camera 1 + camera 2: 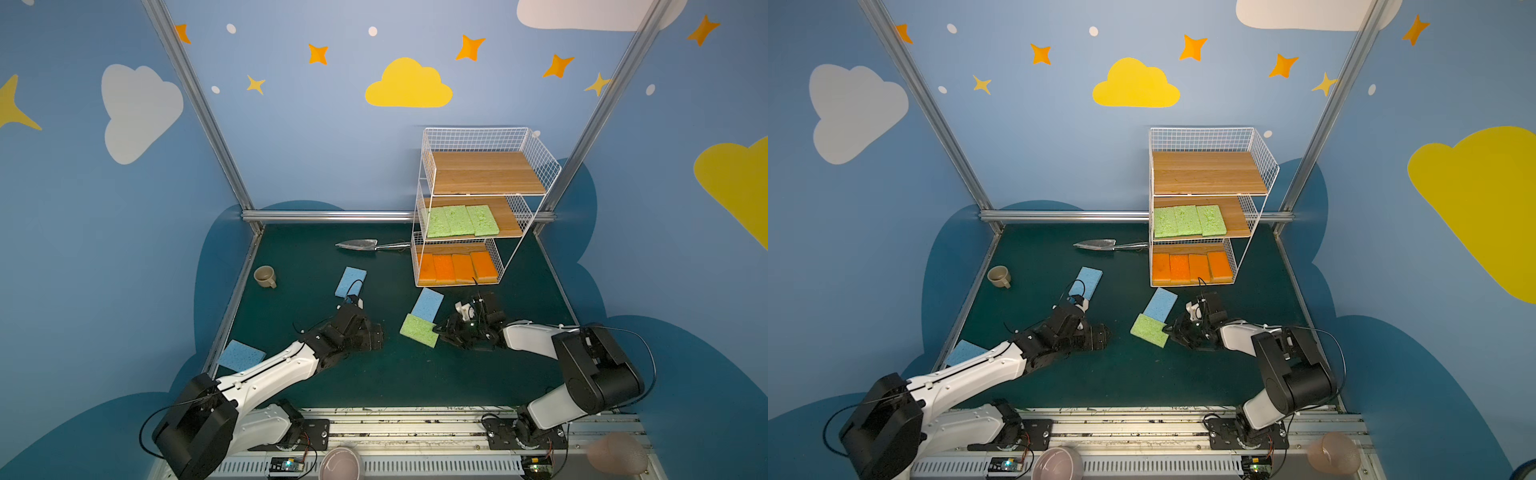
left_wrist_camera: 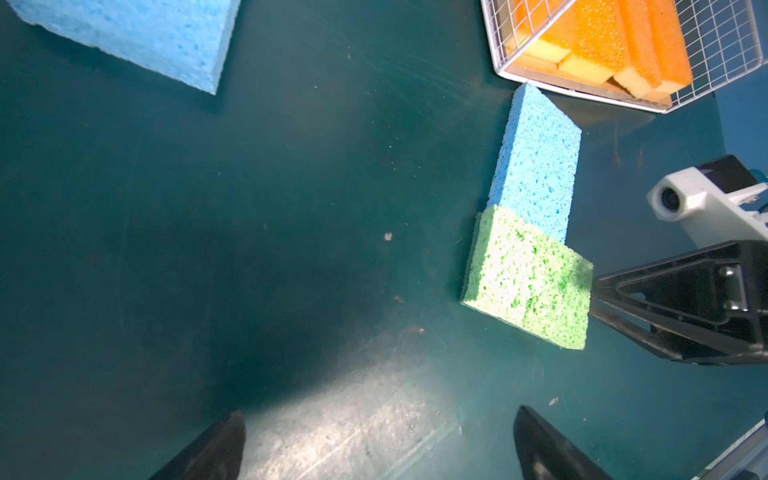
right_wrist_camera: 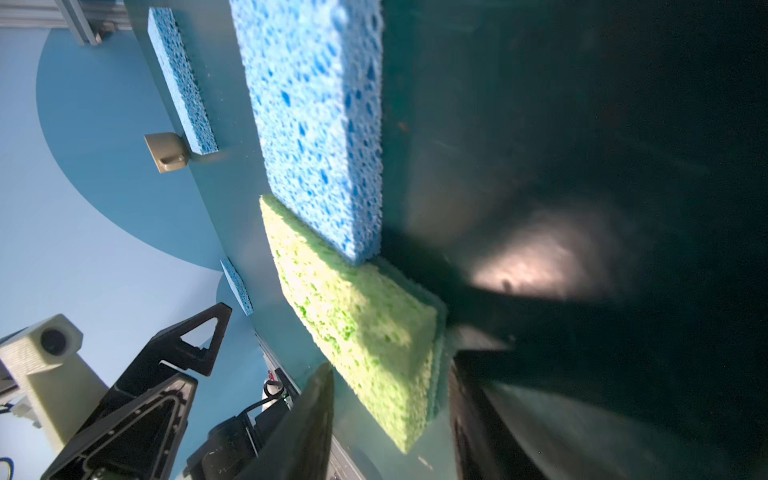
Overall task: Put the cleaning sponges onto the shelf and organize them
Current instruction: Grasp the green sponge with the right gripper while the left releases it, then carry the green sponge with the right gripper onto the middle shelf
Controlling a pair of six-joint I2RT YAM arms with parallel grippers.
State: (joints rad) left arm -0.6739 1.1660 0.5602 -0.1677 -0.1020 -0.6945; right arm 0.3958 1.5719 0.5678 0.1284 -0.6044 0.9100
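Straddling a green sponge (image 3: 365,332) touching a blue sponge (image 3: 316,124), right fingers (image 3: 316,424) sit unclamped; left fingers (image 2: 216,449) gape empty.

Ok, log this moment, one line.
left pincer: open, empty | right pincer: straddling green sponge, grip unclear | shelf: three green sponges, four orange sponges | table: three blue sponges

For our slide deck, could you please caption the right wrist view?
Right gripper with fingers either side of the green sponge, which touches a blue sponge on the table.
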